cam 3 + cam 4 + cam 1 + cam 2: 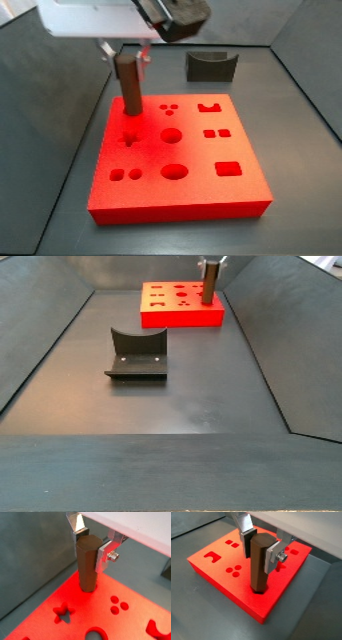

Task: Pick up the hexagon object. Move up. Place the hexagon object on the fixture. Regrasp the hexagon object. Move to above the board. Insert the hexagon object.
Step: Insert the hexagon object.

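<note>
The brown hexagon object (87, 562) stands upright between my gripper's (91, 546) silver fingers, which are shut on its upper part. Its lower end sits in a recess near one corner of the red board (127, 617). The same shows in a wrist view, with bar (258, 564), gripper (262, 547) and board (218, 567). In a side view the bar (131, 85) rises from the board's (187, 190) far left part under the gripper (130, 55). In a side view the bar (210, 281) stands at the board's (181, 316) right end.
The dark grey fixture (209, 66) stands on the floor beyond the board, with nothing in its notch; it also shows in a side view (138, 353) nearer the camera. Sloping grey walls enclose the floor. The board carries star, circle and square recesses.
</note>
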Available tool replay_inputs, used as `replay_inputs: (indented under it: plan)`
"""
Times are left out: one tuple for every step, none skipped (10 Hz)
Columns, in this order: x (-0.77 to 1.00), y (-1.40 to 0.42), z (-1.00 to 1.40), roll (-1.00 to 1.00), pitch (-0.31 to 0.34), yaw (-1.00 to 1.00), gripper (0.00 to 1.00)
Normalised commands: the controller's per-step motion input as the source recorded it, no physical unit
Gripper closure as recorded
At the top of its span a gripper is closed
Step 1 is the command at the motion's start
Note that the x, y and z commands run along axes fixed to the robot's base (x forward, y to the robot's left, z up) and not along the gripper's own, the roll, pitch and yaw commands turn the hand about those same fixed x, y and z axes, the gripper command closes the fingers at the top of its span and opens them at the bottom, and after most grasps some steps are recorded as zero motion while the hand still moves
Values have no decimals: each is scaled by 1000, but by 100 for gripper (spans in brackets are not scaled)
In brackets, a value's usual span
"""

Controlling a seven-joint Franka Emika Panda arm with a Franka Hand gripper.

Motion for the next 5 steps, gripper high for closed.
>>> replay_inputs:
  plan:
    - [-77,0,0,0,0,-20,100]
    - [-200,0,-297,0,-4,40,100]
    - [-349,31,-486,0,-44,166,100]
    - [-291,0,-617,0,-20,0,100]
    - [0,-26,-631,0,-37,-177,100]
